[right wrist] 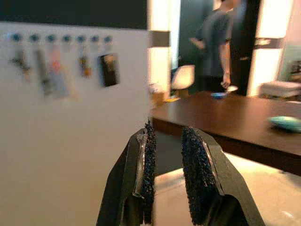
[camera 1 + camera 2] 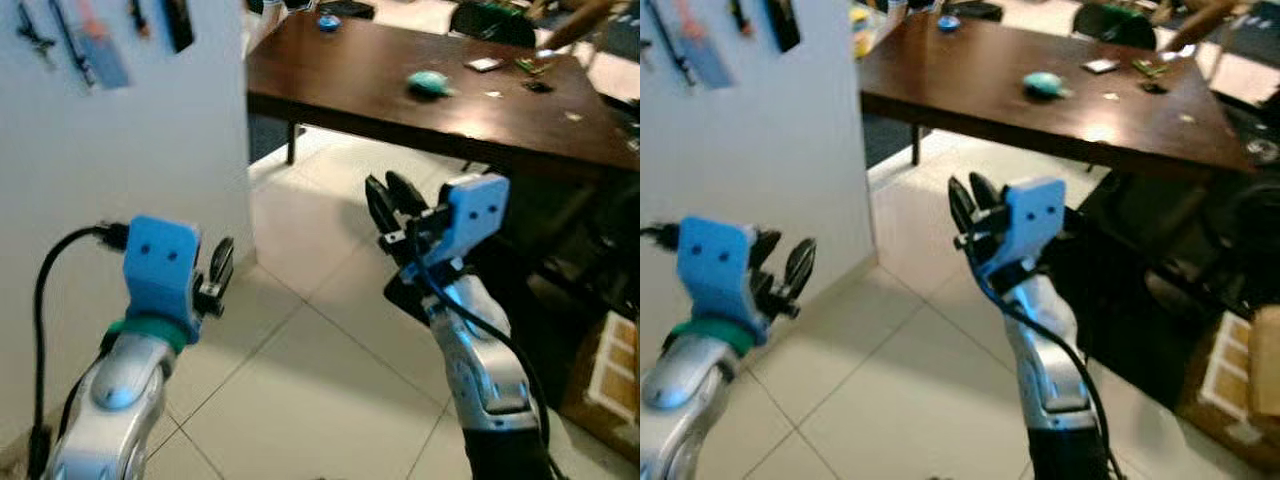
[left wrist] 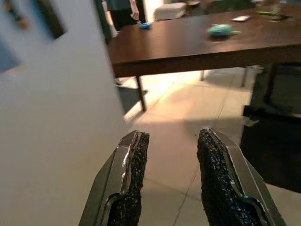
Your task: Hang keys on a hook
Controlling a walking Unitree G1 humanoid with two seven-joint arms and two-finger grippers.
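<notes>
Well, the biggest thing I have in front of me is the white wall panel (image 2: 150,170), and I place everything else against it; the pale tiled floor (image 2: 310,370) runs out from its foot; beyond its far edge stands the dark wooden table (image 2: 420,90), its near corner just past the panel, with a teal object (image 2: 430,83) lying on top and a small blue thing (image 2: 328,22) nearer the table's far side; a few small flat items sit toward the table's other end, too blurred for me to name. In my right wrist view a person (image 1: 218,42) stands beyond the table, well away from the panel.

High on the panel I see a row of small blue hooks (image 1: 66,38), and things hang from them: a dark set of keys (image 1: 19,61), a pale blue tag (image 1: 55,77), a small brown piece (image 1: 84,66) and a black rectangular fob (image 1: 109,69); the keys hang at the end of the row furthest from the table.

My left tool (image 2: 222,268) is raised just in front of the panel's lower part, its fingers (image 3: 134,179) parted with a clear gap and nothing between them; my right tool (image 2: 392,205) is raised out over the floor, further from the panel, between it and the table, its fingers (image 1: 195,169) a little apart and likewise bare.
</notes>
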